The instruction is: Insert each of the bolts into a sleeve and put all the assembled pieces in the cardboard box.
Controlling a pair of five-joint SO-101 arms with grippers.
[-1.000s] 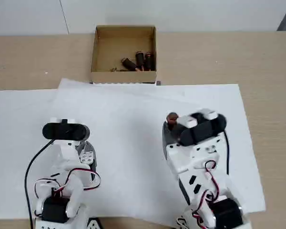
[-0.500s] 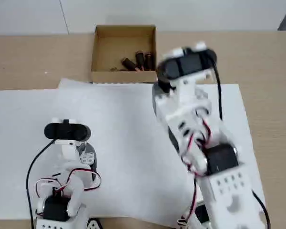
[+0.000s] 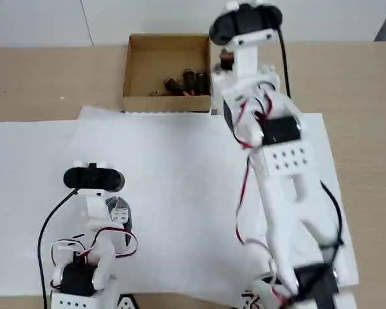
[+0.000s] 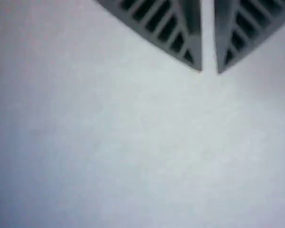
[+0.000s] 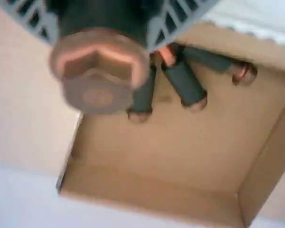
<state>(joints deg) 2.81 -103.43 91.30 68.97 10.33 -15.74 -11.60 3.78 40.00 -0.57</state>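
i see the right gripper (image 3: 226,64) at the upper middle of the high view, by the right-hand rim of the cardboard box (image 3: 169,40). its jaws are clamped on an assembled piece (image 5: 97,76): the dark, smooth, round sleeve sits between the grey ribbed fingers (image 5: 173,21), and the coppery hexagonal bolt head with its round flange sticks out beyond the fingertips, facing the wrist camera. the held piece hangs just outside the open box, not touching its floor.

the box is plain brown card, square, with low walls. inside it, towards its lower right corner in the high view, lie three more finished pieces (image 3: 188,82), dark cylinders with copper ends, close together.

the left gripper (image 4: 209,66) is at the lower left of the high view, over the white paper sheet (image 3: 180,174) that covers the pale wooden table (image 3: 38,77). its ribbed grey jaws are drawn to a thin slit with nothing between them.
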